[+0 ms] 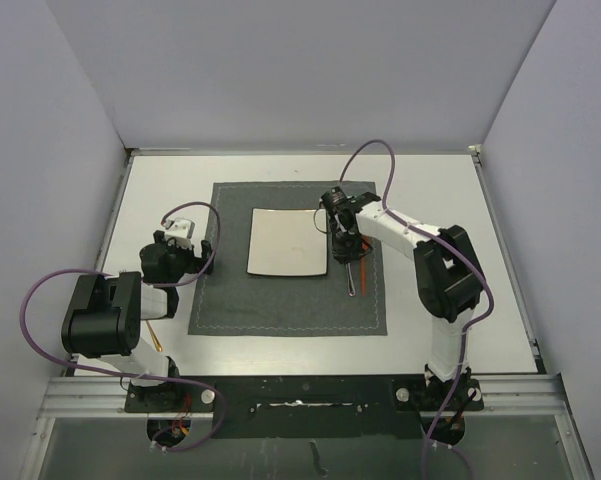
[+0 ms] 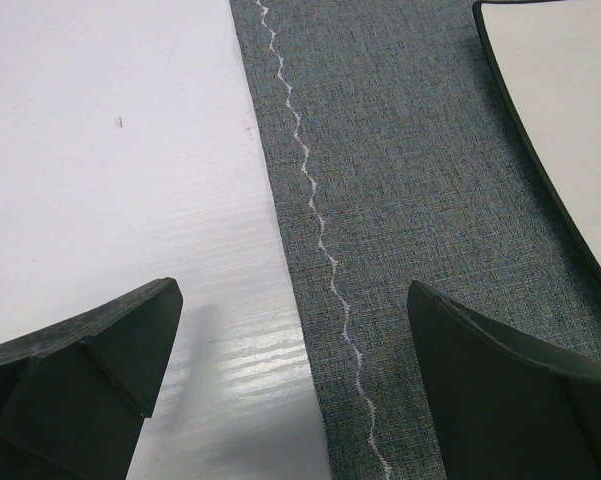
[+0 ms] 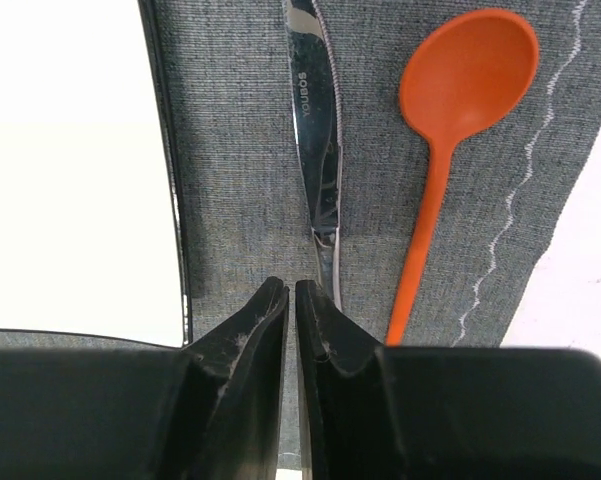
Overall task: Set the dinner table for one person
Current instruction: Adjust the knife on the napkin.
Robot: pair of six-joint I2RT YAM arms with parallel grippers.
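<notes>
I am looking down on a white surface (image 1: 440, 200) with grey walls on three sides and both arm bases at the near edge. It fills most of the overhead view and carries everything else. A dark grey placemat (image 1: 280, 300) with a pale zigzag stitch lies at its middle. On the placemat sits a square white plate (image 1: 288, 241) with a dark rim.

To the right of the plate, on the placemat, a silver knife (image 3: 318, 150) and an orange spoon (image 3: 460, 90) lie side by side, apart from each other. The knife is the nearer one to the plate.

The right tool (image 3: 291, 290) hangs over the handle end of the knife. Its fingers are together, with only a thin slit between them and nothing held. The knife lies flat on the cloth just beside the fingertips.

The left tool (image 2: 292, 300) hangs over the left edge of the placemat. Its fingers stand wide apart and hold nothing. One finger is above bare surface and the other above cloth. A corner of the plate shows at the upper right of the left wrist view.

A thin yellowish item (image 1: 155, 335) lies on the surface beside the left arm. It is too small for me to identify.
</notes>
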